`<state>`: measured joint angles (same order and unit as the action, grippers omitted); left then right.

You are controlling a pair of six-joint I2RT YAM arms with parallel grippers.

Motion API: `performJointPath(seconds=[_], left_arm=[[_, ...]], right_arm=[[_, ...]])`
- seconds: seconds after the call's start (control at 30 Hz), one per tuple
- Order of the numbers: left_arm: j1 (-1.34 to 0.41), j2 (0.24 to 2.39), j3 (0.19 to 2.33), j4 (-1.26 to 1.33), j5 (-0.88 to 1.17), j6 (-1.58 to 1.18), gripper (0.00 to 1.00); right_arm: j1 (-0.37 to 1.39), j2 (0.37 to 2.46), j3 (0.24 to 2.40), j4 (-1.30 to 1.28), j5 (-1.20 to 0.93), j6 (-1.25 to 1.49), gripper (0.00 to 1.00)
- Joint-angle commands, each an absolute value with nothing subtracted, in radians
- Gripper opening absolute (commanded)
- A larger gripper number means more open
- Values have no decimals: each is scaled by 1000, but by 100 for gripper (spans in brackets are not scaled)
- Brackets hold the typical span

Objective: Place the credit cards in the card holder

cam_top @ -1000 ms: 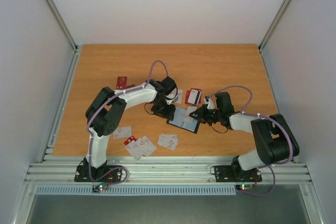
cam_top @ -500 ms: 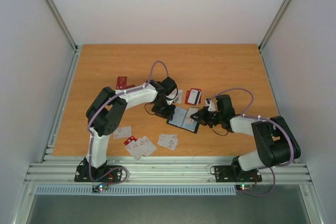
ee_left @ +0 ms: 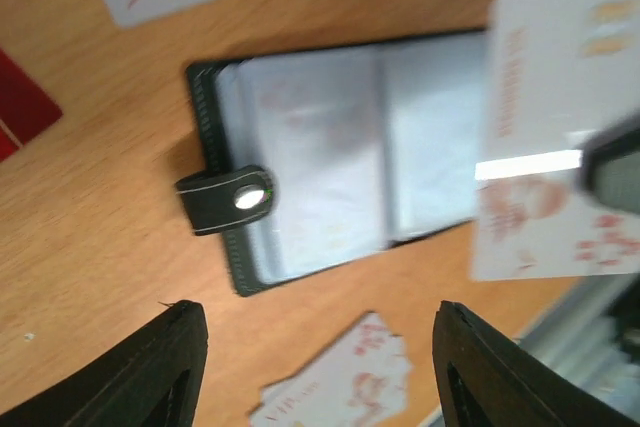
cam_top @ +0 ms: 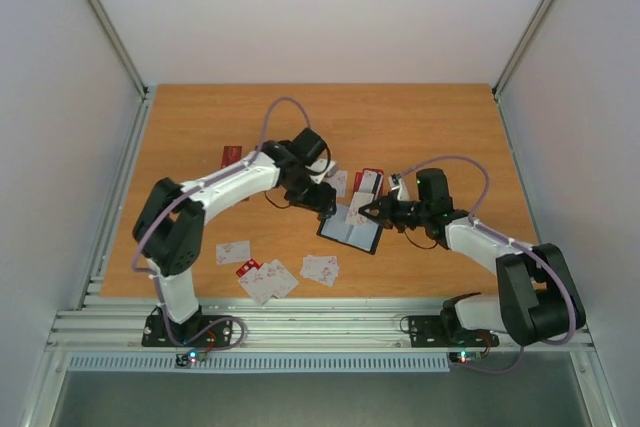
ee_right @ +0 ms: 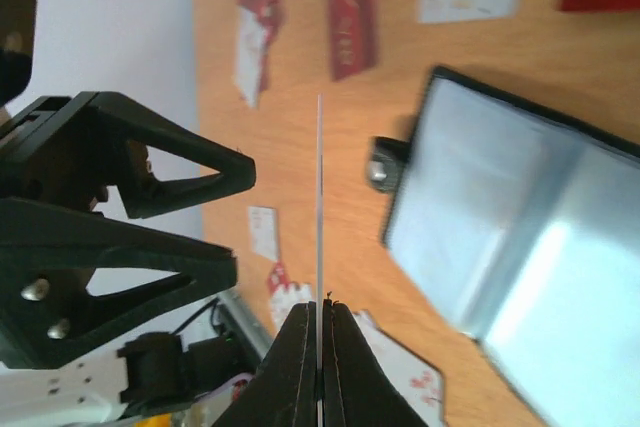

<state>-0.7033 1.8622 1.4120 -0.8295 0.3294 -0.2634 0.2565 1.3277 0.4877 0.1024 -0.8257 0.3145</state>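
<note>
Jaws: left jaws spread, backed off open black folding card holder (ee_left: 330, 157) | right jaws pinch white red-marked card (ee_left: 550, 147) over its right edge | way in looks free.

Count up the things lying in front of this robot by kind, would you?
card holder: 1
held card: 1
patches of loose cards: 7 (overlaps hide how many cards are in each)
total: 9
</note>
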Motion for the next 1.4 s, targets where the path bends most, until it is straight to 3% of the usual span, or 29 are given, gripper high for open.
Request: performJointPath(seconds=[0.0, 0.17, 0.3, 0.53, 0.7, 0.8, 1.17, 1.37], left_arm=[[-647, 1749, 1377, -711, 590, -313, 64], [-570, 1644, 1284, -438, 839, -506, 64], [-539, 1607, 1233, -236, 978, -670, 57], [-525, 1597, 1149, 204, 1096, -977, 49], [-525, 1618, 1123, 438, 1104, -1158, 35], [-523, 1621, 1129, 460, 1099, -1190, 28], [-520, 1572, 1178, 213, 1103, -1068, 23], [-520, 1561, 1185, 166, 1109, -1015, 12]], right_arm=[[259, 1261, 559, 62, -951, 324, 1], [259, 1204, 635, 90, -1019, 403, 1], [259, 1197, 688, 183, -1057, 498, 1], [259, 1203, 769, 264, -1093, 597, 1], [259, 1195, 803, 238, -1104, 591, 1], [259, 1184, 806, 228, -1108, 588, 1], [259, 1170, 841, 175, -1116, 554, 1], [259, 1173, 842, 177, -1131, 554, 1]])
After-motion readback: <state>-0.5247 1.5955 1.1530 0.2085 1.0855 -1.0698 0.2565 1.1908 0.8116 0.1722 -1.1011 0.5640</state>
